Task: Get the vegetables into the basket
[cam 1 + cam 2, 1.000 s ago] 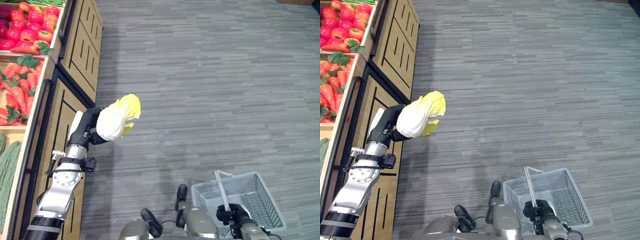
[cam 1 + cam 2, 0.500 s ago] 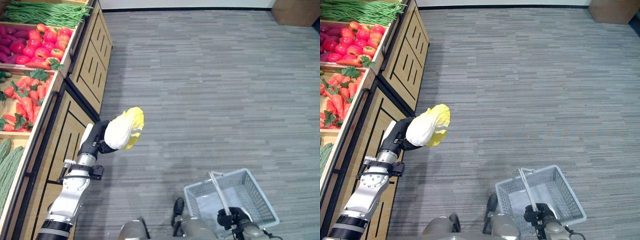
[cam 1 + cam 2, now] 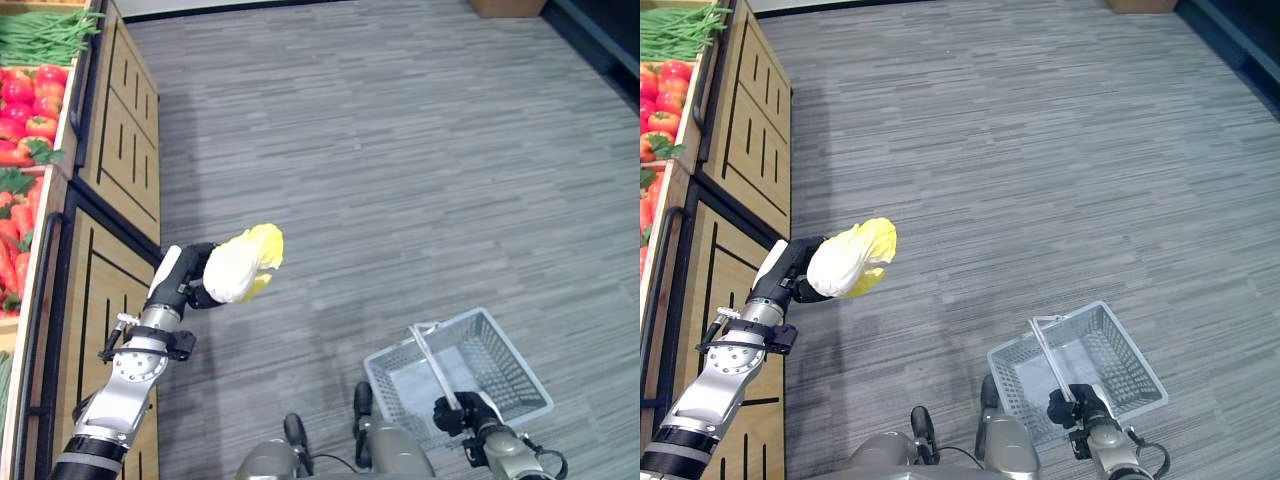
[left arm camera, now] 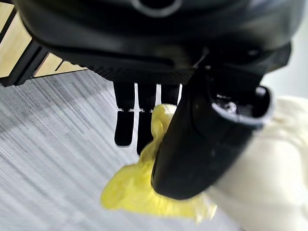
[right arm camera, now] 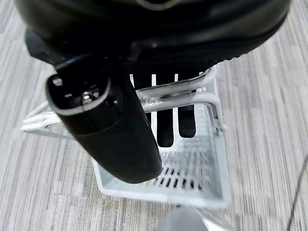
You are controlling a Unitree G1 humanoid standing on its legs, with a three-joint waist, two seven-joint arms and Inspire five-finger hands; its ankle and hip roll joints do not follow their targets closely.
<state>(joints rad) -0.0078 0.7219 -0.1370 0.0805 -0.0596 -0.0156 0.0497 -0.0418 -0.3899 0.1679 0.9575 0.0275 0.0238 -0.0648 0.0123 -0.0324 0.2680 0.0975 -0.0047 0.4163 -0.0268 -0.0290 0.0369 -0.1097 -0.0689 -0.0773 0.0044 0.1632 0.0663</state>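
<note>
My left hand [image 3: 188, 281] is shut on a white and yellow napa cabbage [image 3: 243, 265], held in the air beside the wooden stand. The left wrist view has the thumb [image 4: 202, 139] pressed over the cabbage [image 4: 255, 173] and its yellow leaf tip. My right hand [image 3: 462, 413] is shut on the metal handle [image 5: 173, 98] of a light grey plastic basket [image 3: 505, 365], which hangs low at the lower right above the floor. The basket [image 5: 211, 144] holds nothing that I can see.
A wooden produce stand [image 3: 110, 190] runs along the left side, with red tomatoes [image 3: 30, 105], green beans [image 3: 45, 35] and carrots [image 3: 12, 240] in its bins. Grey striped floor [image 3: 420, 170] spreads to the right.
The whole picture has shifted, so the camera has turned away from the stand. The cabbage stays in my left hand and the basket stays in my right hand, now slightly higher in view.
</note>
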